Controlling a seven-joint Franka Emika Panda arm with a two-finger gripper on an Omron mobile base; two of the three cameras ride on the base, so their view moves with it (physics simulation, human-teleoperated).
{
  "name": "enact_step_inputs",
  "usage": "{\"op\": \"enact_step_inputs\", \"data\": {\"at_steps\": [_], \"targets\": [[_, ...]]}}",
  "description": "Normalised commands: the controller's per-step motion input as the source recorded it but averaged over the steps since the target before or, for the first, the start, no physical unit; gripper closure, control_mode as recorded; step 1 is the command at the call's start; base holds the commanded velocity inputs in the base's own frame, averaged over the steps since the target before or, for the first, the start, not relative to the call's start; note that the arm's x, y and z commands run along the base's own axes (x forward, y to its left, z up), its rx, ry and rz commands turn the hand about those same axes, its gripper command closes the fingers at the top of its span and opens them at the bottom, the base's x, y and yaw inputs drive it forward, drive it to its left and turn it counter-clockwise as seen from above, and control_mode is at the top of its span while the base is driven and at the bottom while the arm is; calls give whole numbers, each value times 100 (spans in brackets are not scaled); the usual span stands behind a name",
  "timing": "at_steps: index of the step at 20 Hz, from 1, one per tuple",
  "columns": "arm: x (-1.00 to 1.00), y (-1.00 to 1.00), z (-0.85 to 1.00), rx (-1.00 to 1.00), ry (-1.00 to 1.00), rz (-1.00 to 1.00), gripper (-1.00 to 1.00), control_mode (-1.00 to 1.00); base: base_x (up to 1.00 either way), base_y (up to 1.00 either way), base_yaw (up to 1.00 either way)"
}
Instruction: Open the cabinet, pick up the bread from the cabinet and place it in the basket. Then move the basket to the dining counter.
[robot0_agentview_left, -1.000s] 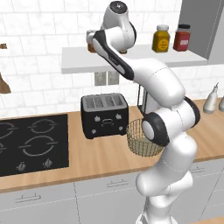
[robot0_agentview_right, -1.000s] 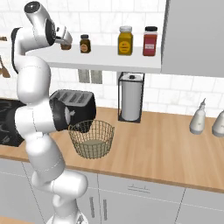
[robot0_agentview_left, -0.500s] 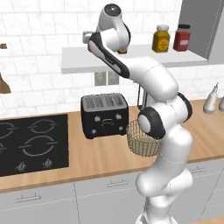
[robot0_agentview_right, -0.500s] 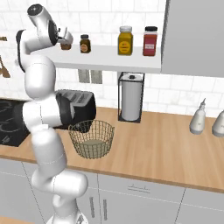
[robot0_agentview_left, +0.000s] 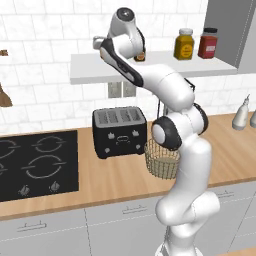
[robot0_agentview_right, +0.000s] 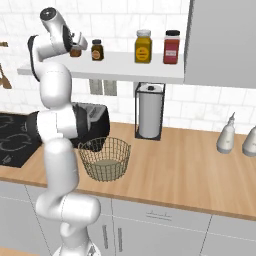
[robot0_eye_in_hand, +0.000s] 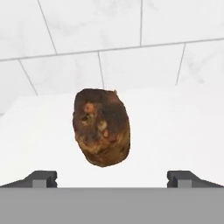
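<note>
1. The gripper (robot0_eye_in_hand: 112, 178) stands wide open and holds nothing; in the hand view its two dark fingertips (robot0_eye_in_hand: 41, 178) sit far apart at the bottom corners, only their tops showing.
2. The bread (robot0_eye_in_hand: 101, 127), a dark-brown lumpy chunk, lies on the white shelf (robot0_eye_in_hand: 175, 131) in front of the tiled wall, in line with the gap between the fingertips and apart from both.
3. In the right base view the gripper (robot0_agentview_right: 80, 41) is raised to shelf height at the left part of the shelf (robot0_agentview_right: 125, 67). The bread (robot0_agentview_right: 75, 50) is a small dark shape just beside it, mostly covered by the hand, so its outline is hard to make out.
4. In the left base view the arm's upper link crosses the front of the shelf (robot0_agentview_left: 90, 67); the bread (robot0_agentview_left: 140, 56) peeks out as a sliver behind the white hand, and the fingers themselves are hidden.
5. A small dark jar (robot0_agentview_right: 97, 50) stands on the shelf just right of the bread, then a yellow jar (robot0_agentview_right: 143, 46) and a red jar (robot0_agentview_right: 171, 47) further right, near the grey cabinet (robot0_agentview_right: 220, 42), whose top and right side are cut off.
6. The basket (robot0_agentview_right: 104, 158), round and made of wire mesh, sits on the wood counter (robot0_agentview_right: 190, 170) beside the black toaster (robot0_agentview_left: 120, 131). In the left base view the arm's elbow overlaps the basket (robot0_agentview_left: 161, 161).
7. A paper towel roll (robot0_agentview_right: 149, 111) stands behind the basket.
</note>
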Motion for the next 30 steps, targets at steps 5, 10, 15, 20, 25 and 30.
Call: {"op": "enact_step_inputs", "data": {"at_steps": [5,10,15,20,25,30], "targets": [[37,15,-9,-2,0,3,-100,-100,0,0,0],[36,12,0,-1,0,2,-100,-100,0,0,0],[38,1,0,0,0,2,-100,-100,0,0,0],[25,0,0,0,0,2,100,-100,0,0,0],[-3,0,0,0,0,0,100,-100,0,0,0],[-67,0,0,-2,-12,0,100,-100,0,0,0]]}}
